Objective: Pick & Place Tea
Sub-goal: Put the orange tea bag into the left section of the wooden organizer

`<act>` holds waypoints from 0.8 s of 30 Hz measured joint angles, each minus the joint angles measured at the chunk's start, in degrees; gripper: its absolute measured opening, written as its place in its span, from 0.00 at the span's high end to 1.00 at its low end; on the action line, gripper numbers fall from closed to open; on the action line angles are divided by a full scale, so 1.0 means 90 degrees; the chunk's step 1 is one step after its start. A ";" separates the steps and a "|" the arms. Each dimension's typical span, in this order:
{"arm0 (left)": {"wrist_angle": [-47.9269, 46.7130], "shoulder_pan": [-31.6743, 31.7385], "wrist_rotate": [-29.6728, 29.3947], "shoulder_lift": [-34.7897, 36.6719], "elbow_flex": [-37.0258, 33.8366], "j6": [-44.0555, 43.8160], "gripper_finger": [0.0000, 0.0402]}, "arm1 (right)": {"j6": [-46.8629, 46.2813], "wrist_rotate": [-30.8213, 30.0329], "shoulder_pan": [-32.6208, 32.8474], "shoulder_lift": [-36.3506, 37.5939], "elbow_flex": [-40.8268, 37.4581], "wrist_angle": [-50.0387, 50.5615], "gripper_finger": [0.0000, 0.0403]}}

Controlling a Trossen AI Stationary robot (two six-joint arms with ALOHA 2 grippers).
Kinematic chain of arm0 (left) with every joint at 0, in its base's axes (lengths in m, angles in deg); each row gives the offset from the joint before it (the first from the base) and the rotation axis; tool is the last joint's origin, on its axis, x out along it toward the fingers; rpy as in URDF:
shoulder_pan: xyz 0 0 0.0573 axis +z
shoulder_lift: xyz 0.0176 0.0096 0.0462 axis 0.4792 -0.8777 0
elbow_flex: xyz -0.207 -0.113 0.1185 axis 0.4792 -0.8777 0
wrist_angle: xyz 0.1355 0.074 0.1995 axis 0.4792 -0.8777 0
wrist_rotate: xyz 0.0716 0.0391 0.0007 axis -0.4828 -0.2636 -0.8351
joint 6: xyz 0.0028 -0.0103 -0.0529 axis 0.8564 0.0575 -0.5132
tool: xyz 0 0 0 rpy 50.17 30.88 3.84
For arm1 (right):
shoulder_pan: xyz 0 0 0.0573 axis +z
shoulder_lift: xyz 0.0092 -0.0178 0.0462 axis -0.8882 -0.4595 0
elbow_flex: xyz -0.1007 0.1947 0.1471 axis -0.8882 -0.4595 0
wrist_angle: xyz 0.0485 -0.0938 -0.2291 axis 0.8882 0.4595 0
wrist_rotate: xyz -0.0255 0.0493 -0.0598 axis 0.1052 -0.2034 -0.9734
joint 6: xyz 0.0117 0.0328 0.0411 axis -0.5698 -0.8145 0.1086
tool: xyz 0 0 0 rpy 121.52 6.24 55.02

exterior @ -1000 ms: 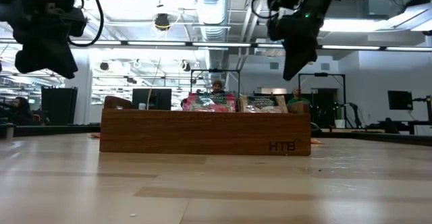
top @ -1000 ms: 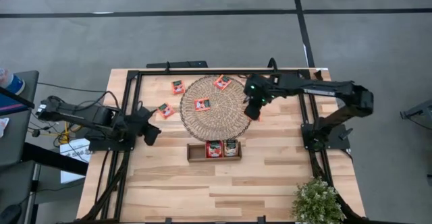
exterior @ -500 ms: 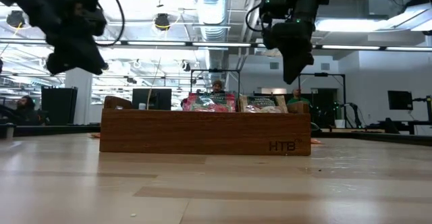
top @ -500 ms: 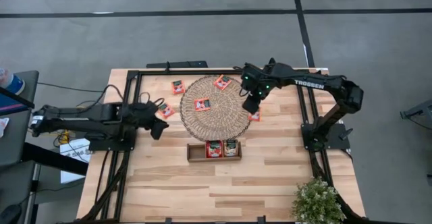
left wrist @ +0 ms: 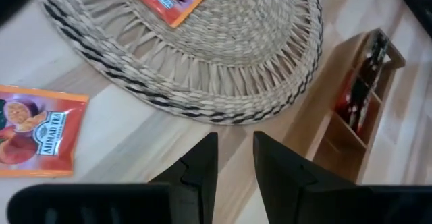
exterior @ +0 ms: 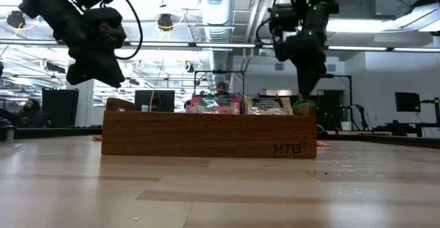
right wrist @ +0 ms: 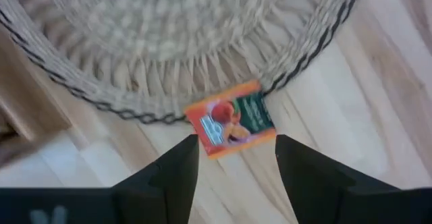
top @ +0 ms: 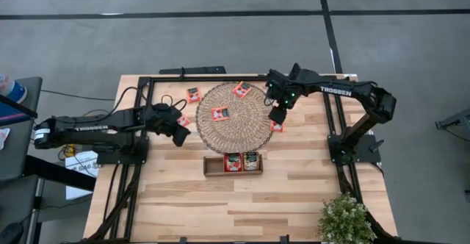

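Pale wooden desk (top: 294,192) carries a round woven mat (top: 233,117) at its centre, with a small brown wooden tray (top: 214,167) just below the mat in the high view. Two tea sachets stand in the tray (top: 241,162), filling its middle and right compartments; the left compartment shows bare wood. One red-orange sachet lies on the mat (top: 220,113), slightly left of its centre. Another lies at the mat's upper rim (top: 241,90), and one more lies on the desk toward the upper left of the mat (top: 193,95). A further sachet lies at the mat's right edge (right wrist: 233,119), touching the fringe; the right end effector (top: 277,115) hangs directly above it, fingers (right wrist: 177,170) spread well apart and holding nothing, the sachet showing between them in the right wrist view. The left end effector (top: 179,135) hovers off the mat's left edge, its fingers (left wrist: 201,163) close to one another with a narrow gap and nothing between them. A sachet lies on the desk just beside it (left wrist: 39,131), outside the mat's rim. A potted plant (top: 345,218) stands at the lower right corner of the desk.
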 joint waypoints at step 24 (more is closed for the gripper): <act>0.0345 -0.1526 -0.3096 0.1649 -0.0342 -0.0190 0.79 | 0.0444 -0.0207 -0.0032 0.0000 -0.0525 -0.0547 0.56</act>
